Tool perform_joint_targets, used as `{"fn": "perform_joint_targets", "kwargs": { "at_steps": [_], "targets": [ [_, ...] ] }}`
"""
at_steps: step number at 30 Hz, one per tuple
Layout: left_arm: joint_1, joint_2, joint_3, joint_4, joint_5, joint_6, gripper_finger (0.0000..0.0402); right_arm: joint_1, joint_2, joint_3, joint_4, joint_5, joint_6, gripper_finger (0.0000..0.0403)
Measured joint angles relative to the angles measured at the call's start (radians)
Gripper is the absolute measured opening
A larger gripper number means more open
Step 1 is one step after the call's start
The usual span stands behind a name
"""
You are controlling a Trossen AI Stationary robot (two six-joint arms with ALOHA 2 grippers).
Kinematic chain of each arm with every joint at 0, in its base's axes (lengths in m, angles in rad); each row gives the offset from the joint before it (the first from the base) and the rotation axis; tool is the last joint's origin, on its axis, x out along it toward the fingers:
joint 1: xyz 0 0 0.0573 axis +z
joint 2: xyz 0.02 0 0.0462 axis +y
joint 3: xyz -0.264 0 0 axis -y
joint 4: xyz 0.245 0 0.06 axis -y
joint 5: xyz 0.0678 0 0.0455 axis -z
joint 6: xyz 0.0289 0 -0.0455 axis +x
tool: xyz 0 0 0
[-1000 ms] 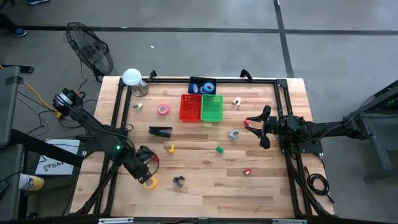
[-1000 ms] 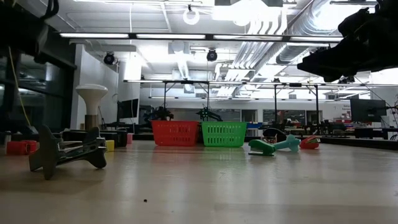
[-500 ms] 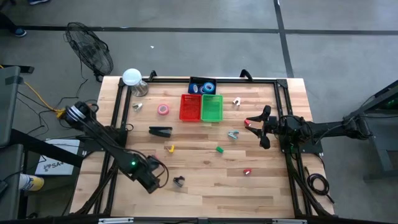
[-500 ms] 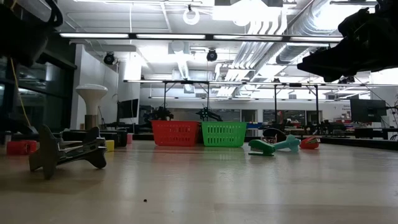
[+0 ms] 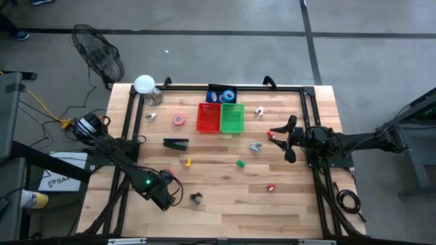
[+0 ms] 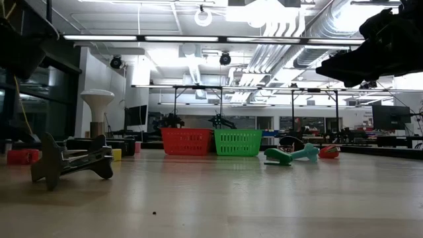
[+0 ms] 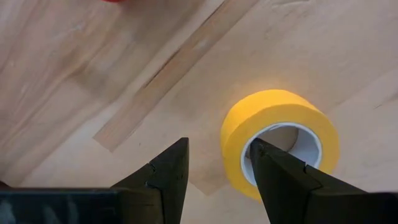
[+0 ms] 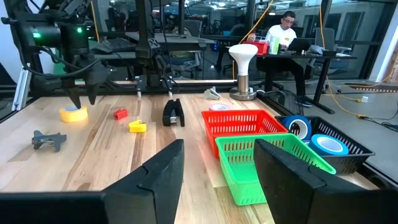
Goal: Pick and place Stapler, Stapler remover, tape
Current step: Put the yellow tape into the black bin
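Two dark fingers [image 7: 168, 177] of the left gripper [image 7: 217, 177] spread wide above the yellow tape [image 7: 280, 142], one over its near wall, not touching, at the table's [image 5: 225, 211] front left. Right gripper [image 8: 214, 171] parked open at right. Stapler [image 5: 176, 143] lying left of red basket [image 5: 208, 117].

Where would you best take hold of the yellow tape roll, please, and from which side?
Probably across its wall from above: the yellow tape roll lies flat with its centre open, so one finger could enter the hole. The open left gripper is above it.
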Motion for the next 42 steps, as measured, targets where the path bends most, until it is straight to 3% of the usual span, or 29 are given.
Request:
{"fn": "perform_joint_targets", "kwargs": {
  "at_steps": [8,29,36,42],
  "targets": [
    [-0.034,0.000,-0.001,0.015,-0.008,-0.048,0.0159,0.000,0.000,0.000,0.000,0.000,0.000,0.0185],
    [-0.032,0.063,0.000,0.055,0.012,-0.047,0.0034,0.000,0.000,0.000,-0.006,0.000,0.000,0.0185],
    [0.003,0.027,0.049,-0.007,-0.073,0.031,0.0034,0.000,0.001,0.000,-0.007,0.000,0.000,0.0185],
    [0.138,0.007,0.158,-0.184,-0.207,0.254,0.0034,0.000,0.001,0.000,-0.007,0.000,0.000,0.0185]
  ]
}}
